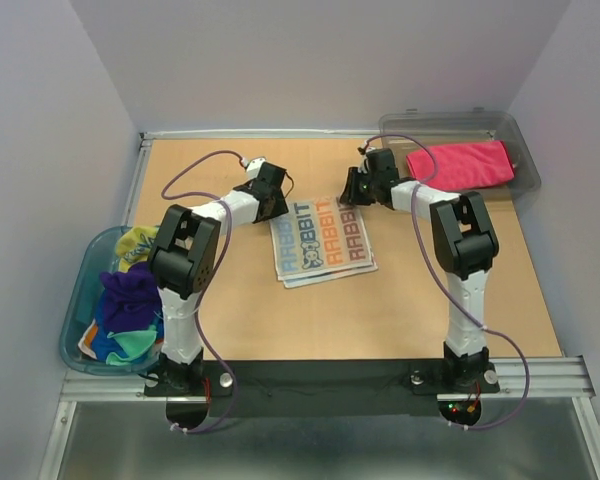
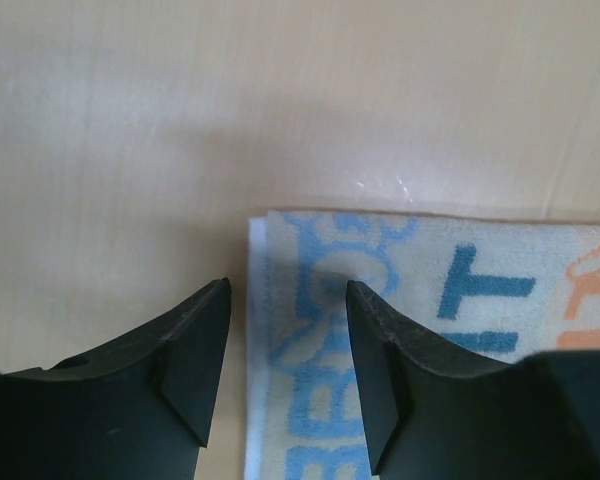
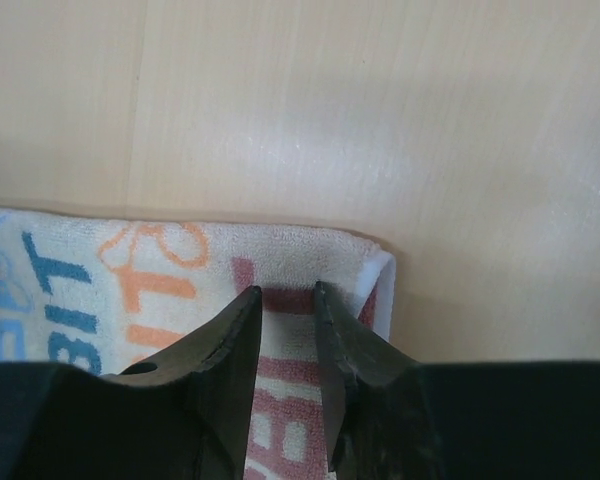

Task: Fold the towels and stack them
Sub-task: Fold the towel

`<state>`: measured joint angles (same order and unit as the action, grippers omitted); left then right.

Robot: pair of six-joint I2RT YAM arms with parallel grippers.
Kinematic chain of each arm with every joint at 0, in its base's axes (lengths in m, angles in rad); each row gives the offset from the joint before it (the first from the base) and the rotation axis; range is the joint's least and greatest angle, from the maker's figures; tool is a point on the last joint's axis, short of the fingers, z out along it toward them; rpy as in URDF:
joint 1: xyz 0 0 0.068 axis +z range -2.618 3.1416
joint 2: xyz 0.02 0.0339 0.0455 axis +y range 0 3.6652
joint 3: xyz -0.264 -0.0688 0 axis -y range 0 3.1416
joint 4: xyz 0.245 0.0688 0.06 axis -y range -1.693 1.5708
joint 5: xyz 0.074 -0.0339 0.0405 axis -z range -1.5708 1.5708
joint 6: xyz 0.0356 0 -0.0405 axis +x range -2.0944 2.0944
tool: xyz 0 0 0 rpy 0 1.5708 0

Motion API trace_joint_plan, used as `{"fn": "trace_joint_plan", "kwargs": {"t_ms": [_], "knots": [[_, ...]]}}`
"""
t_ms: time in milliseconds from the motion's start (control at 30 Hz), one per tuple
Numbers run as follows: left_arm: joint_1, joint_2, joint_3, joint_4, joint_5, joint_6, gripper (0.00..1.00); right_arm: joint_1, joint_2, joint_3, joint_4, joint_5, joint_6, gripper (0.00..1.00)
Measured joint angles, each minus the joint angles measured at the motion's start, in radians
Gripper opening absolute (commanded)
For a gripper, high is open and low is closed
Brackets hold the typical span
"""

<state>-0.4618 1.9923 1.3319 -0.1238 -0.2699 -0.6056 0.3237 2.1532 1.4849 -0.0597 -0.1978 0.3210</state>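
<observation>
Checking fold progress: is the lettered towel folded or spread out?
Folded: the lettered towel shows a second layer's edge peeking out along its near side.

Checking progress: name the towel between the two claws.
The lettered RABBIT towel, flat mid-table; the pink towel sits in the clear bin, others heaped in the tub.

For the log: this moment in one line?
left gripper: open, at lettered towel left corner | right gripper: narrow over right corner, grip unclear | pink towel: in bin
</observation>
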Motion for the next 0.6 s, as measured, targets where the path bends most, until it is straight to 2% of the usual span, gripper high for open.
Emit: {"fn": "trace_joint_plan", "kwargs": {"t_ms": [167, 333, 500, 600], "knots": [[0.019, -0.046, -0.022, -0.019, -0.009, 0.008, 0.72, -0.004, -0.053, -0.047, -0.006, -0.013, 0.004, 0.54], [-0.038, -0.366, -0.261, -0.033, -0.015, -0.040, 0.77, -0.004, -0.325, -0.293, -0.023, 0.004, 0.050, 0.66], [-0.173, -0.636, -0.491, -0.016, -0.015, -0.138, 0.77, -0.004, -0.602, -0.480, -0.009, 0.011, 0.108, 0.68], [-0.230, -0.689, -0.615, -0.011, -0.007, -0.208, 0.75, -0.004, -0.710, -0.583, -0.005, 0.010, 0.141, 0.68]]}}
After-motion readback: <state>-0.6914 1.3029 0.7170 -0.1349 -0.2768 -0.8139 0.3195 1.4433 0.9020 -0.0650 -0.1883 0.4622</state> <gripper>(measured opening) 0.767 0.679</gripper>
